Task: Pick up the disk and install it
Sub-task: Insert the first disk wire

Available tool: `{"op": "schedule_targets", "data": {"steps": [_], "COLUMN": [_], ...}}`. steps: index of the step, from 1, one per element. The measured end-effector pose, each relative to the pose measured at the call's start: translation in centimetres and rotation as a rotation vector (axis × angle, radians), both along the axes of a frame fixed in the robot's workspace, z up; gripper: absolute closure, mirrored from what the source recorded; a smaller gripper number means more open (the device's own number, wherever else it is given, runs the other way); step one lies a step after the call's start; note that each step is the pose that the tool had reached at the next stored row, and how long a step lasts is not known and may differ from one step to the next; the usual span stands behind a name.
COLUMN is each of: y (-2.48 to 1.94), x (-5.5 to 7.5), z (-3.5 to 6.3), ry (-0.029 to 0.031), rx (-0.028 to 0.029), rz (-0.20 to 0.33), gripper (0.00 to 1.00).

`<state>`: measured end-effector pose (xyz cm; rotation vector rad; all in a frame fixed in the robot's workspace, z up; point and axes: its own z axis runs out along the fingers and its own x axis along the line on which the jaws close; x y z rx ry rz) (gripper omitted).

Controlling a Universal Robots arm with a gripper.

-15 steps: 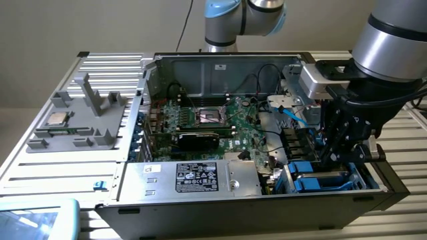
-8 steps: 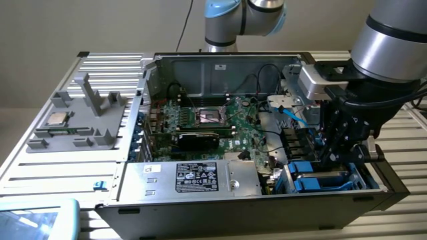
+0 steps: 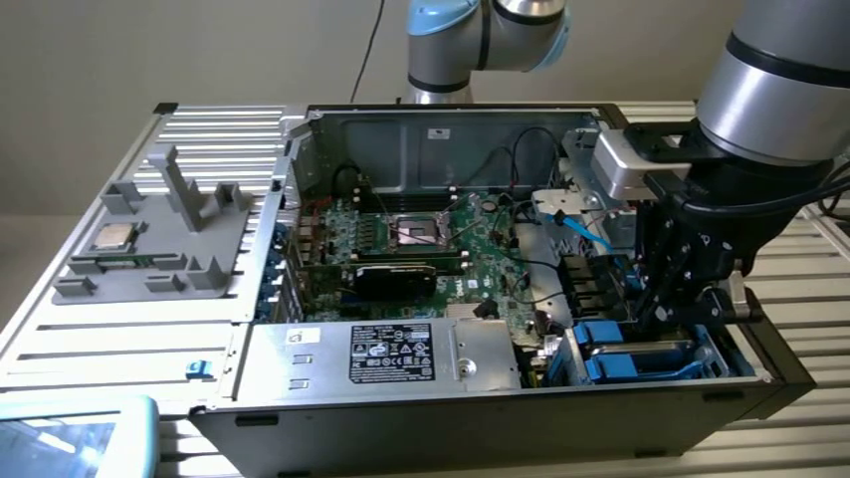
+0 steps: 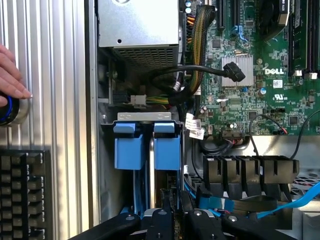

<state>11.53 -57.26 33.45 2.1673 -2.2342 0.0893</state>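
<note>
The disk [image 4: 166, 147], framed in a bright blue carrier, stands on edge in the drive bay at the corner of the open computer case. A second blue carrier [image 4: 127, 147] sits in the slot beside it. My gripper [image 4: 168, 202] is lowered straight over the bay, and its black fingers [image 4: 161, 220] are closed narrowly on the upper edge of the disk. In the exterior view my gripper [image 3: 660, 317] reaches down into the case at the right, just above the blue carriers [image 3: 624, 363].
A silver power supply box [image 3: 385, 354] with a black label lies beside the bay, with the motherboard [image 3: 425, 239] and cable bundles [image 4: 197, 45] behind it. A grey fixture [image 3: 173, 229] holds a processor chip [image 3: 113, 237]. A hand [image 4: 12, 75] rests near a keyboard [image 4: 22, 195].
</note>
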Motion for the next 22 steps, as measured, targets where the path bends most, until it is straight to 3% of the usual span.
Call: {"op": "schedule_targets", "data": {"steps": [22], "y": [-0.39], "x": [0.26], "z": [-0.18], "ry": [0.0006], "rx": [0.0030], "rz": [0.000], "gripper": [0.84]}}
